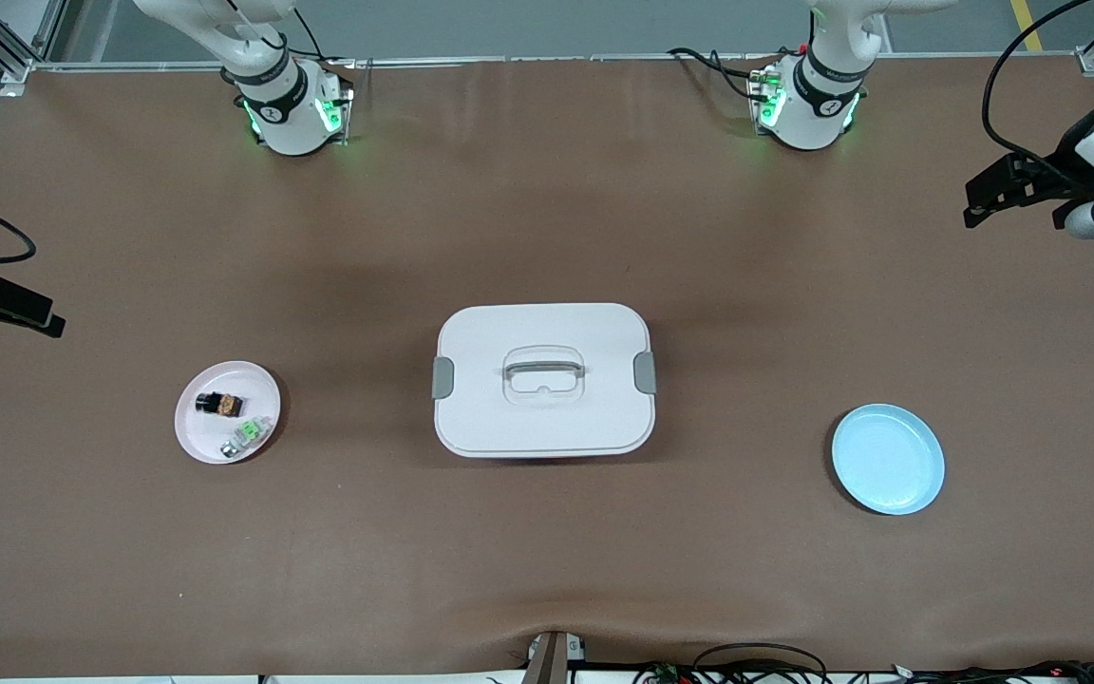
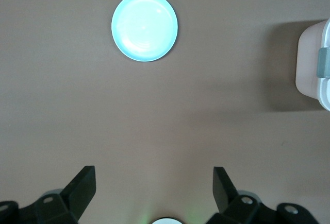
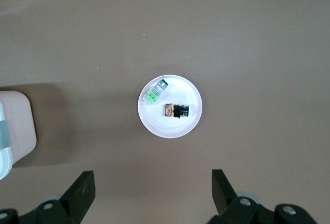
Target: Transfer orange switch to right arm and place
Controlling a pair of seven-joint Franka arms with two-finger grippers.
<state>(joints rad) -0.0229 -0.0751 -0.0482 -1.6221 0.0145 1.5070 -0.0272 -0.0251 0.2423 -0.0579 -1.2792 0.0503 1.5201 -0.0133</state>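
The orange switch (image 1: pixel 219 405) (image 3: pixel 177 110), a tiny black block with an orange middle, lies on a small pale pink plate (image 1: pixel 254 384) (image 3: pixel 170 127) toward the right arm's end of the table. A clear part with a green centre (image 1: pixel 250 434) (image 3: pixel 154 92) lies beside it on the same plate. My right gripper (image 1: pixel 48 318) (image 3: pixel 153 178) hangs open and empty high over the table's edge at that end. My left gripper (image 1: pixel 979 201) (image 2: pixel 153 177) hangs open and empty high over the left arm's end.
A white lidded box with grey latches and a handle (image 1: pixel 542 380) (image 2: pixel 314 64) (image 3: pixel 15 126) stands mid-table. A light blue plate (image 1: pixel 887 459) (image 2: pixel 144 26) with nothing on it lies toward the left arm's end. Brown table surface surrounds them.
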